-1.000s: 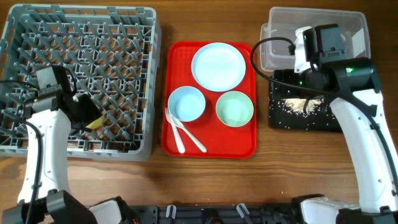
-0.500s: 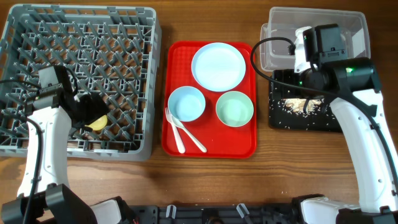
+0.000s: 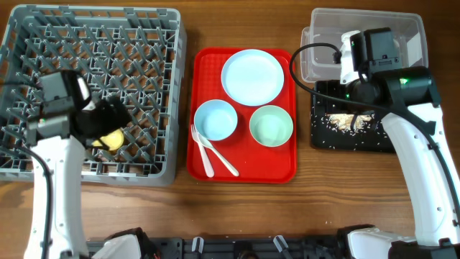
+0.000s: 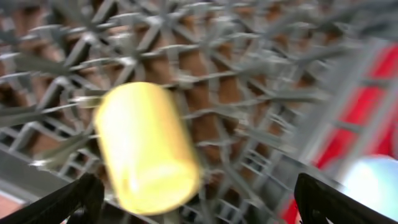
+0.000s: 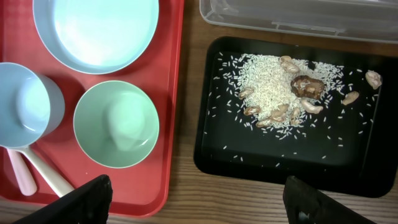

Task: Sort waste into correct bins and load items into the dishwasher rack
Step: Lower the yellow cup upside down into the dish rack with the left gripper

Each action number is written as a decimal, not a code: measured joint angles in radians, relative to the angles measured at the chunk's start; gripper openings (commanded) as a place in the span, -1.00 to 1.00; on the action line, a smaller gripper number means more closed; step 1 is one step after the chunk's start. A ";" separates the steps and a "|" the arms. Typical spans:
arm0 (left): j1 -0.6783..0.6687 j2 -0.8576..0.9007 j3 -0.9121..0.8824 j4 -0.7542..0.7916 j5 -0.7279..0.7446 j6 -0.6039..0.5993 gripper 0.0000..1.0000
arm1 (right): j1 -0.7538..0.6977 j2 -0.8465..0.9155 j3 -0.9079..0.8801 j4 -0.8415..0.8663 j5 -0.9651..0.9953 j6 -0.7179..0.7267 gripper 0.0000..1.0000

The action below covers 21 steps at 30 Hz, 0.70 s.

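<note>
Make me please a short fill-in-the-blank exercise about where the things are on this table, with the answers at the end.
1. The yellow cup lies in the ____ dishwasher rack.
2. The rice is scattered in the shallow ____ bin.
3. Two white utensils lie beside the pale ____ bowl.
4. The white plate rests on the ____ serving tray.
Missing words: grey; black; blue; red.

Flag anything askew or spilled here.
The yellow cup lies tilted on its side across the pegs of the dishwasher rack, not upright. The rice and brown bits all lie inside the black tray; nothing has spilled.
</note>
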 measured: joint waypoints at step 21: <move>-0.071 0.126 0.005 -0.039 -0.121 0.002 -0.83 | 0.000 0.000 0.000 -0.011 0.000 0.000 0.77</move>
